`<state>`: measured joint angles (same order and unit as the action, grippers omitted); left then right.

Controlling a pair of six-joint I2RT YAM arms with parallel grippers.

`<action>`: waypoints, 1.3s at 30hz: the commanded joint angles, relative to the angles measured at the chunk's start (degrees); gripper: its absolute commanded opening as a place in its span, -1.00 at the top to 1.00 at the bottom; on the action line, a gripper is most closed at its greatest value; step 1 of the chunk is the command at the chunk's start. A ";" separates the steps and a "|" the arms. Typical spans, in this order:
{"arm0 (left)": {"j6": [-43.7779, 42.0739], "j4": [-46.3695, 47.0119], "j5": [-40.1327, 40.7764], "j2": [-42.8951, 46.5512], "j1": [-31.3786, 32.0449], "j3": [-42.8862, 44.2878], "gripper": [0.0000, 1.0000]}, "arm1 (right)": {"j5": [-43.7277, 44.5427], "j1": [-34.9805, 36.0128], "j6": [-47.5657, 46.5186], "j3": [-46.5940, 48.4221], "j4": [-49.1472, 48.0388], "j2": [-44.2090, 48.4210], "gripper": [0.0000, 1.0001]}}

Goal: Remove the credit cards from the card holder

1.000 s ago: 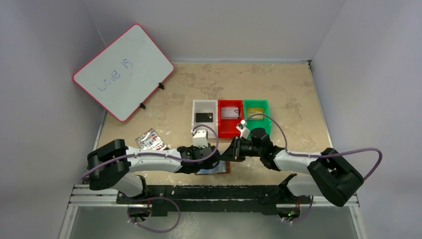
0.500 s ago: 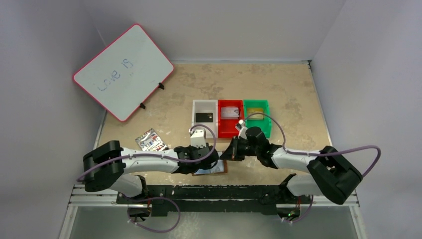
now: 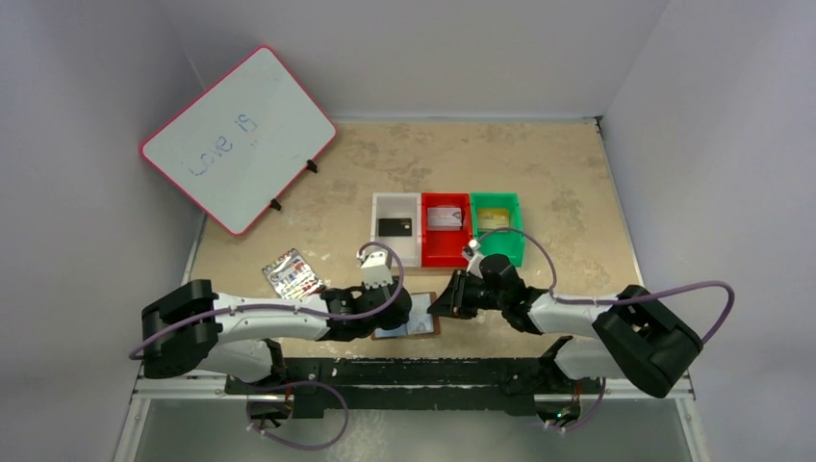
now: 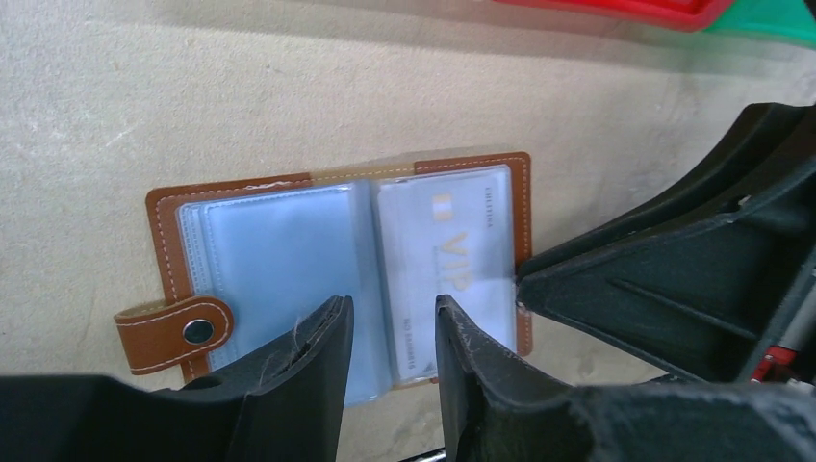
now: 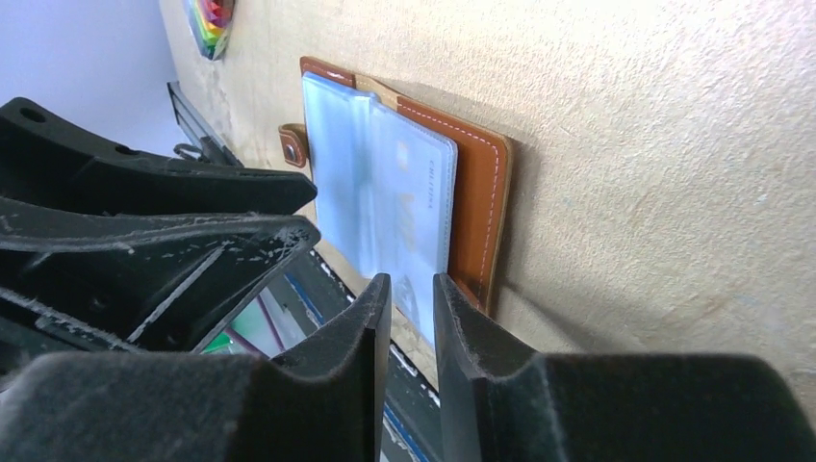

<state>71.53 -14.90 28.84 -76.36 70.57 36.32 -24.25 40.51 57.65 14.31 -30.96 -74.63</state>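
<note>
The brown card holder (image 4: 164, 217) lies open and flat near the table's front edge, snap tab (image 4: 183, 332) at its left. Its right clear sleeve holds a pale card (image 4: 447, 260) with gold VIP lettering. My left gripper (image 4: 393, 313) hovers open over the sleeves' near edge, nothing between its fingers. My right gripper (image 5: 411, 284) stands at the holder's (image 5: 476, 192) right edge, jaws a narrow gap apart and empty. From above, a black card (image 3: 395, 227), a silvery card (image 3: 445, 217) and a gold card (image 3: 494, 215) lie in the bins.
White bin (image 3: 377, 231), red bin (image 3: 446, 252) and green bin (image 3: 500, 245) stand in a row just beyond the grippers. A rainbow-striped pack (image 3: 292, 273) lies to the left. A tilted whiteboard (image 3: 239, 138) stands at the back left.
Both grippers' fingertips have stayed about where they were. The left arm has pulled back to the left, and the card holder has shifted slightly left with it.
</note>
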 commanded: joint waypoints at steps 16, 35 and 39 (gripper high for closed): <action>5.05 11.84 -4.91 -0.05 -1.66 -5.92 0.23 | -1.37 0.27 0.10 -0.04 -4.90 -3.65 0.64; 10.49 27.11 -10.02 -2.45 -3.37 -15.32 0.32 | -2.31 0.36 1.16 -1.63 -10.64 -9.29 1.00; 10.43 27.20 -10.64 -2.47 -3.50 -15.28 0.44 | -2.35 0.35 1.43 -1.28 -10.34 -9.25 1.00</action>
<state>80.97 11.64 21.41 -76.71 67.33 22.24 -26.35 40.32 58.63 13.21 -40.16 -83.83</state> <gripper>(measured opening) 0.312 0.005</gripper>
